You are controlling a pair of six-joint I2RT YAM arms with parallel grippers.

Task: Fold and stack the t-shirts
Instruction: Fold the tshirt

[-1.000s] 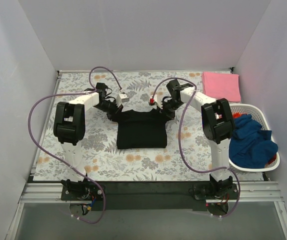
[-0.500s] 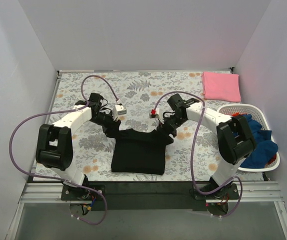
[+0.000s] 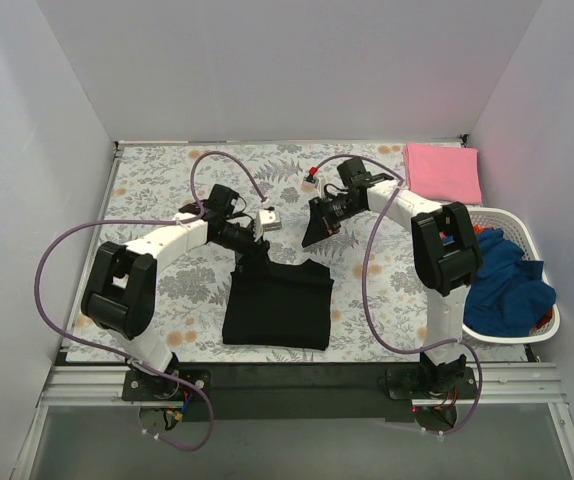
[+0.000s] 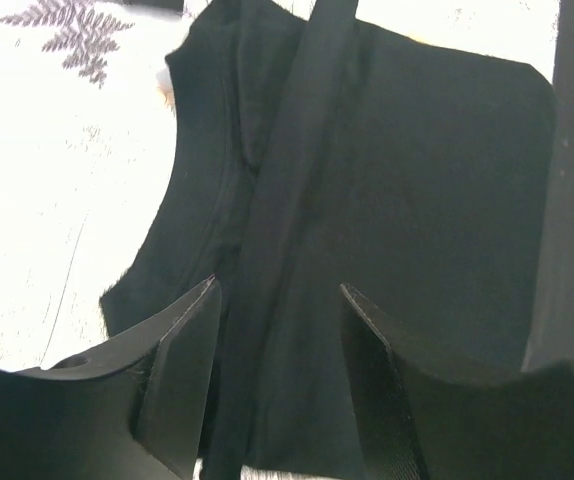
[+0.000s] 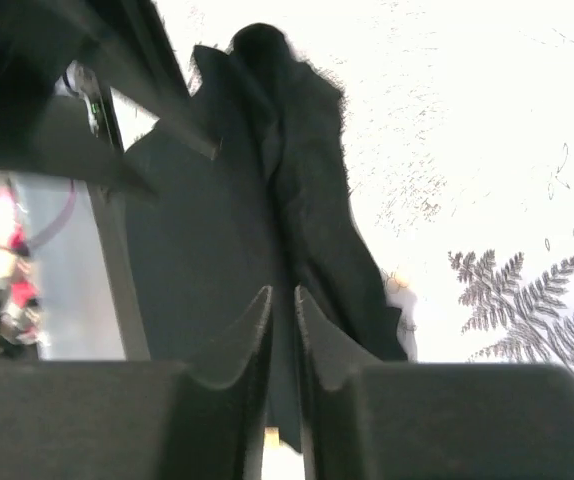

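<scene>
Left hand (image 4: 279, 290): fingers apart, over the top-left corner of the folded black cloth t-shirt (image 3: 277, 310), which lies flat on the floral-covered bench (image 3: 192, 290). Right hand (image 5: 283, 292) is just beyond the black shirt's top-right corner, fingers nearly together; whether they pinch cloth, cannot tell. Folded pink cloth t-shirt (image 3: 442, 172) sits well right of and beyond the black shirt. Crumpled blue cloth t-shirt (image 3: 502, 285) lies in a white slotted plastic basket (image 3: 515, 338), right of the black shirt.

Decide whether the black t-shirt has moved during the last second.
Yes. The black t-shirt has shifted toward the near edge of the table, farther from the pink t-shirt, which stayed in its corner.
</scene>
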